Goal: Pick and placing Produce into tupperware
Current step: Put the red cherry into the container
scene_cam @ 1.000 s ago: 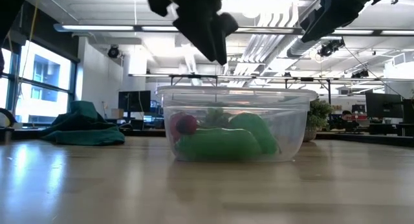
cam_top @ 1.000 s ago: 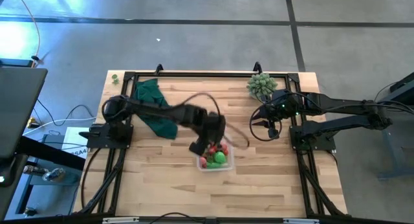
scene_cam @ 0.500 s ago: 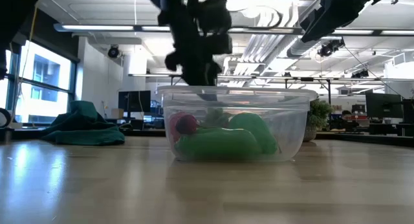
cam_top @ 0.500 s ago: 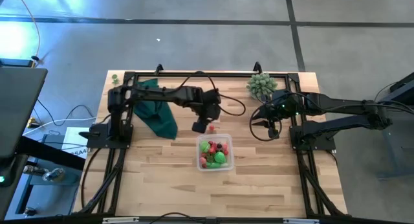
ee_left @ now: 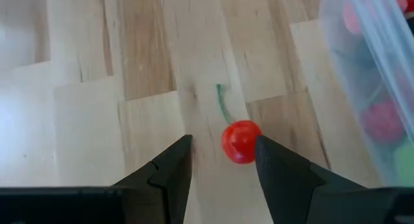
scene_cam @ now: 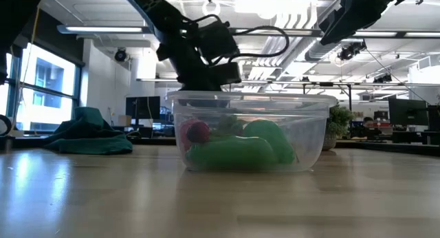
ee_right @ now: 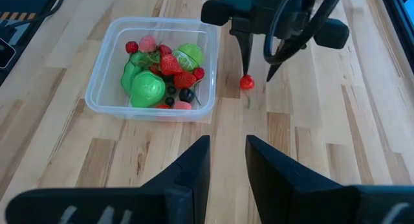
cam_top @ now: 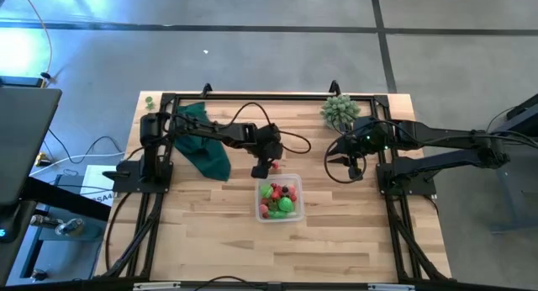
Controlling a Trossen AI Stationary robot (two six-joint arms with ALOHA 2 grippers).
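Observation:
The clear tupperware point(cam_top: 279, 198) stands near the middle of the table and holds several red, pink, dark and bright green produce pieces point(ee_right: 158, 72). One red cherry point(ee_left: 240, 142) with a green stem point(ee_left: 222, 104) lies on the wood just beyond the tupperware's far side. My left gripper point(ee_left: 223, 162) is open and low over the cherry, one finger on each side of it, and the cherry lies close to one finger. The right wrist view shows the left gripper point(ee_right: 257, 67) pointing down at the cherry point(ee_right: 247, 83). My right gripper point(cam_top: 351, 166) hangs open above the table's right part.
A dark green cloth point(cam_top: 202, 144) lies at the far left, under the left arm. A pale green spiky plant point(cam_top: 340, 110) stands at the far right edge, near the right arm. Black frame rails run along the table's sides. Bare wood lies on the tupperware's near side.
My left gripper has moved from above the tupperware's far left corner toward the table's far edge. It has come down over the red cherry. The tupperware and its contents have stayed in place.

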